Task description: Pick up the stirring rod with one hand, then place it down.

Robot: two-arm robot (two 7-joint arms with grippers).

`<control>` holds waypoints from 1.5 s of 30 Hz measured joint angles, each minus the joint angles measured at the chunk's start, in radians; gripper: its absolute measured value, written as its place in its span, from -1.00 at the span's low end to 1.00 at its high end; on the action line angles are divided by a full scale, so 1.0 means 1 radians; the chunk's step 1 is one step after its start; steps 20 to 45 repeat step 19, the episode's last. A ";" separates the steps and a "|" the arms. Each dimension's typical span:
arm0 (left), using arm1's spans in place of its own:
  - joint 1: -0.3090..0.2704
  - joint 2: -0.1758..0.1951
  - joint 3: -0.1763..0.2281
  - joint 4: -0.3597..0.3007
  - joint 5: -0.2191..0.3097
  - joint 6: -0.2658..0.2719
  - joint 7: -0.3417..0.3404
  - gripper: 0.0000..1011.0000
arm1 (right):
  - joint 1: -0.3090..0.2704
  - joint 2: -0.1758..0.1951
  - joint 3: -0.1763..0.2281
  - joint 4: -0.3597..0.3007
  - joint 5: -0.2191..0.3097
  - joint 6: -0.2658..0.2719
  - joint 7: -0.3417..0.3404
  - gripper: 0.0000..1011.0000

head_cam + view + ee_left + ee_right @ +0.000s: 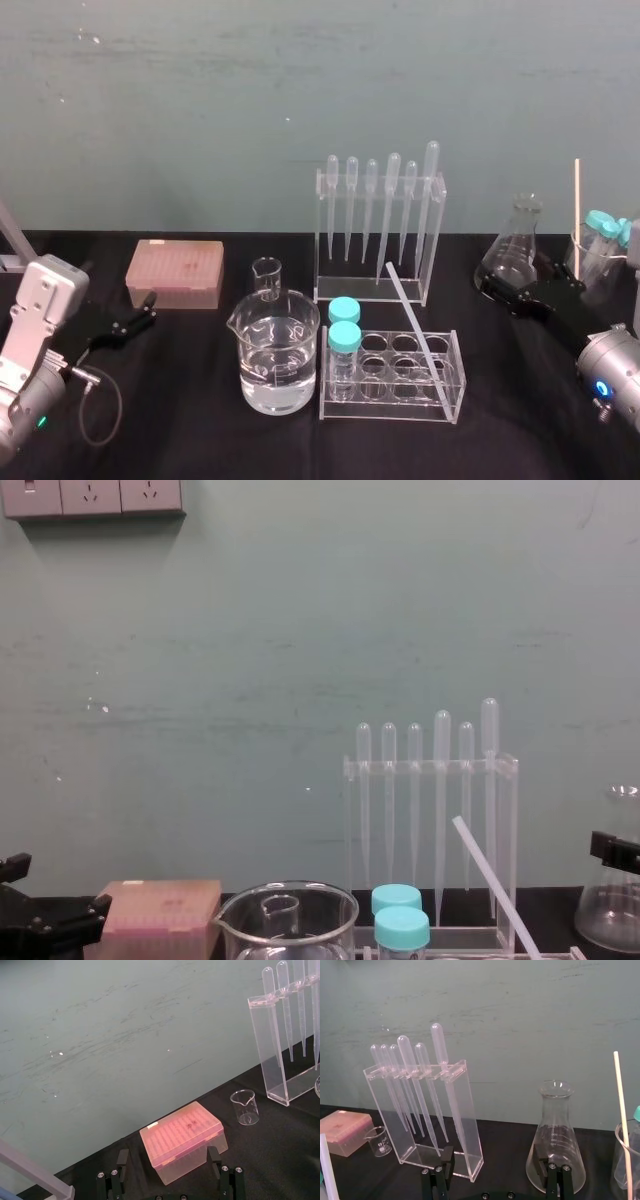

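The stirring rod (pixel 412 318), a thin translucent-white stick, leans slantwise in the clear test tube rack (pixel 392 385) at the table's middle; the chest view shows it (pixel 495 885) in front of the pipette stand. My left gripper (pixel 135 318) rests low at the left, near the pink box, with its fingers (pixel 117 1175) wide apart and nothing between them. At the right, my right gripper (pixel 525 288) is open and holds nothing, just in front of the conical flask (pixel 518 240). Both grippers are well away from the rod.
A beaker of water (pixel 278 360) stands by the rack, and two teal-capped tubes (pixel 344 330) stand in the rack. Behind are a small beaker (pixel 267 275), the pipette stand (pixel 380 230) and a pink tip box (pixel 175 272). A cream stick (pixel 577 215) stands in a beaker at far right.
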 joint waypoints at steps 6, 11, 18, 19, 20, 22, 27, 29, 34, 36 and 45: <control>0.000 0.000 0.000 0.000 0.000 0.000 0.000 0.98 | -0.001 0.000 0.000 0.000 0.000 -0.001 -0.002 0.98; 0.000 0.000 0.000 0.000 0.000 0.000 0.000 0.98 | -0.001 0.001 0.000 -0.001 0.000 -0.002 -0.003 0.98; 0.000 0.000 0.000 0.000 0.000 0.000 0.000 0.98 | -0.001 0.001 0.000 -0.001 0.000 -0.003 -0.003 0.98; 0.000 0.000 0.000 0.000 0.000 0.000 0.000 0.98 | -0.001 0.001 0.000 -0.001 0.000 -0.003 -0.004 0.98; 0.000 0.000 0.000 0.000 0.000 0.000 0.000 0.98 | -0.001 0.001 0.000 -0.001 0.000 -0.003 -0.004 0.98; 0.000 0.000 0.000 0.000 0.000 0.000 0.000 0.98 | -0.001 0.001 0.000 -0.001 0.000 -0.003 -0.004 0.98; 0.000 0.000 0.000 0.000 0.000 0.000 0.000 0.98 | -0.001 0.001 0.000 -0.001 0.000 -0.003 -0.004 0.98; 0.000 0.000 0.000 0.000 0.000 0.000 0.000 0.98 | -0.001 0.001 0.000 -0.001 0.000 -0.003 -0.004 0.98; 0.000 0.000 0.000 0.000 0.000 0.000 0.000 0.98 | -0.001 0.001 0.000 -0.001 0.000 -0.003 -0.004 0.98; 0.000 0.000 0.000 0.000 0.000 0.000 0.000 0.98 | -0.001 0.001 0.000 -0.001 0.000 -0.003 -0.004 0.98; 0.000 0.000 0.000 0.000 0.000 0.000 0.000 0.98 | -0.001 0.001 0.000 -0.001 0.000 -0.003 -0.004 0.98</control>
